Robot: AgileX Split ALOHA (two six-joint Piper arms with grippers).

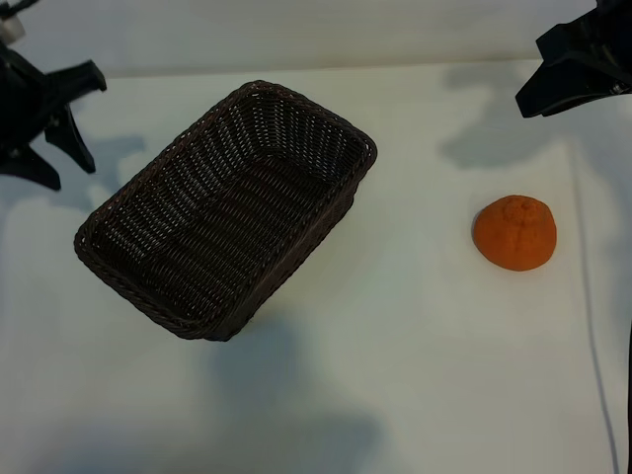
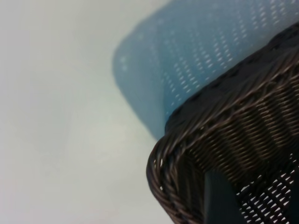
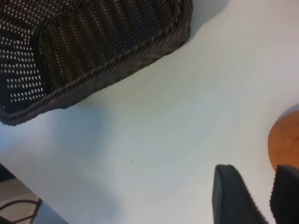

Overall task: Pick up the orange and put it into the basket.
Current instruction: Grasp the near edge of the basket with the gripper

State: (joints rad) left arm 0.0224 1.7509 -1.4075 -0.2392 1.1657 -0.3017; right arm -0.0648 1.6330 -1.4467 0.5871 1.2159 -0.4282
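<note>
Your counter [image 1: 415, 395] is white and carries everything. Biggest thing on it is the basket [image 1: 225, 209], dark brown wicker, rectangular with rounded corners. Its long axis runs diagonally in the exterior view, from lower left up to upper right, opening facing up. Nothing inside it. It casts a soft shadow on the counter toward the bottom of that view.

Your left pincer [image 1: 59, 148] sits at the upper left edge of the exterior view, just beside the basket's left end and apart from it, jaws spread fairly wide with nothing between them. Its wrist view looks down on a basket corner [image 2: 224, 140].

Your right pincer [image 1: 553, 89] hangs at the upper right, above the counter, near the orange but not touching it. Jaws stand at a narrow gap, empty; two fingertips [image 3: 233, 196] show in its wrist view.

The orange [image 1: 514, 232] rests on the counter at the right, well apart from the basket, dimpled top knob pointing up. It's round, no real long axis. Right wrist view catches only its edge [image 3: 282, 144].
</note>
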